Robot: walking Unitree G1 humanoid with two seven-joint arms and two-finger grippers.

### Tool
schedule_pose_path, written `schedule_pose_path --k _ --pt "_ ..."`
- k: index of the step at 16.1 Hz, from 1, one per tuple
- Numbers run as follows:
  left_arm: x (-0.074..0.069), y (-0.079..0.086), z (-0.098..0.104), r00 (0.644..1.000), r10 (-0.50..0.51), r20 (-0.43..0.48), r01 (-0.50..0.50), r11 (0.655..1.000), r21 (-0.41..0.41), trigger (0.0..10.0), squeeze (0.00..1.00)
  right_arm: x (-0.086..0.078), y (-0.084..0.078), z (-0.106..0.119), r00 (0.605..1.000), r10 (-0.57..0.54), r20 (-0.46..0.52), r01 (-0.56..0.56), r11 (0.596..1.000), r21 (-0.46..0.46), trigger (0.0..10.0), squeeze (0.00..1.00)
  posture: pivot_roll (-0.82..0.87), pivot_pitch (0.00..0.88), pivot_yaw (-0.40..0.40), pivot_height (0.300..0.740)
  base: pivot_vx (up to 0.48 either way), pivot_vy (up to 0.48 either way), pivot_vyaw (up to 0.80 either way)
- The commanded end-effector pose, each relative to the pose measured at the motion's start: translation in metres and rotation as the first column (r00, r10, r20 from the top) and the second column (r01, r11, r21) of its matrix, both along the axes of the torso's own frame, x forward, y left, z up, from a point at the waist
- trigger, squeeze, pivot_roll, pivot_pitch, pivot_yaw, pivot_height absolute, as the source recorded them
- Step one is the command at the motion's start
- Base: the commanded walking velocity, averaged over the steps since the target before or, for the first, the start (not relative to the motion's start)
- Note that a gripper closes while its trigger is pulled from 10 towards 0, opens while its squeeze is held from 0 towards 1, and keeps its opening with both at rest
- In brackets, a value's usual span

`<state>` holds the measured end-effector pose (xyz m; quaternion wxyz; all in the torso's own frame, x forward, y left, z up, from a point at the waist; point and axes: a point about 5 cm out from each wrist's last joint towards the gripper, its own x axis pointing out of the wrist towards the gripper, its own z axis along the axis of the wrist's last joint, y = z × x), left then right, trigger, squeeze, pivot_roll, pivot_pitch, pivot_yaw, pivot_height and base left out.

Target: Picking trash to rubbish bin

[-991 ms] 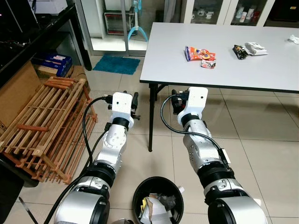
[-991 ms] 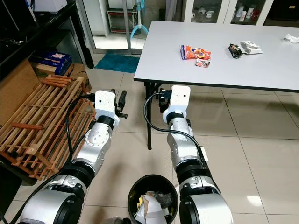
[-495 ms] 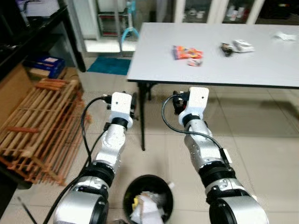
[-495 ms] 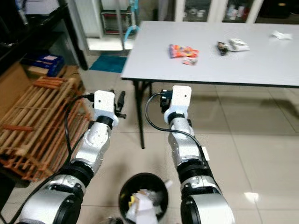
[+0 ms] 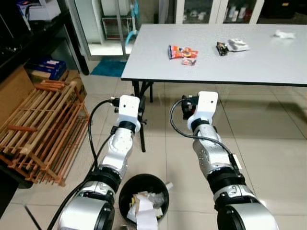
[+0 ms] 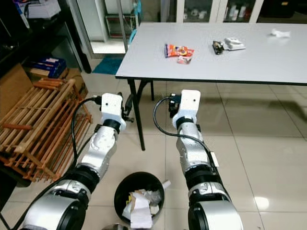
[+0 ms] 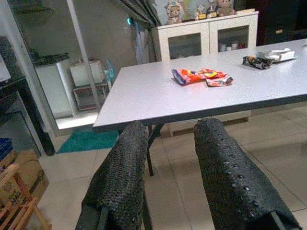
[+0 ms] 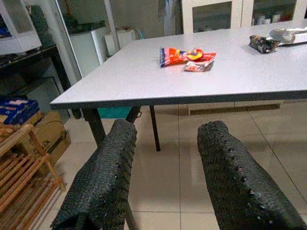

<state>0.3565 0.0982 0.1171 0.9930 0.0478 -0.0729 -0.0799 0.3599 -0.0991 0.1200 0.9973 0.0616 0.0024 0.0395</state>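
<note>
Both silver arms are raised ahead of the body, forearms level, nothing carried. The left gripper has its two black fingers spread with a clear gap between them; the right gripper is likewise spread and empty.

Change over the last second: the whole scene has slid in the head views. The grey rectangular table now sits further off and more squarely ahead of both grippers, with more bare tile between them and its near edge. That reads as the robot stepping or turning, not as anything on the table moving. The arms keep the same pose throughout.

The red-and-orange snack wrapper lies on the table top well beyond the right gripper, with a small crumpled silver-red wrapper touching or just beside it. Further along, past the right gripper's outer side, lie a dark crumpled packet and a white wrapper, close together. A white scrap sits near the far corner.

The round black rubbish bin, already part full of paper, stands on the floor below and behind both grippers, close to the robot's body.

Judgement: the robot is repositioning, no pick begun; it must close on the table before either gripper can reach the wrappers.
</note>
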Motion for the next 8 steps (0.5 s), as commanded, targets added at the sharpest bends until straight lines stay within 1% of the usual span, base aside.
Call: schedule_pose_path --k 1,4,8 --pt "0.0017 0.0067 0.0018 1.000 0.013 0.002 -0.013 1.000 0.007 10.0 0.00 0.0015 0.0079 0.0054 1.000 0.024 0.008 -0.024 1.000 0.008 10.0 0.00 0.03 0.000 0.041 0.740 0.000 0.000 0.00" --pt "0.0015 0.0064 0.0012 1.000 0.013 0.000 -0.013 1.000 0.017 10.0 0.00 0.0010 0.0080 0.0047 1.000 0.027 0.004 -0.027 1.000 0.006 10.0 0.00 0.04 0.000 0.040 0.740 0.000 0.000 0.00" --pt "0.0009 0.0074 -0.0009 1.000 0.019 -0.007 -0.019 0.999 0.034 10.0 0.00 0.0000 0.0090 0.0030 1.000 0.030 -0.004 -0.030 1.000 0.005 10.0 0.00 0.04 0.000 0.040 0.740 0.000 -0.455 0.00"
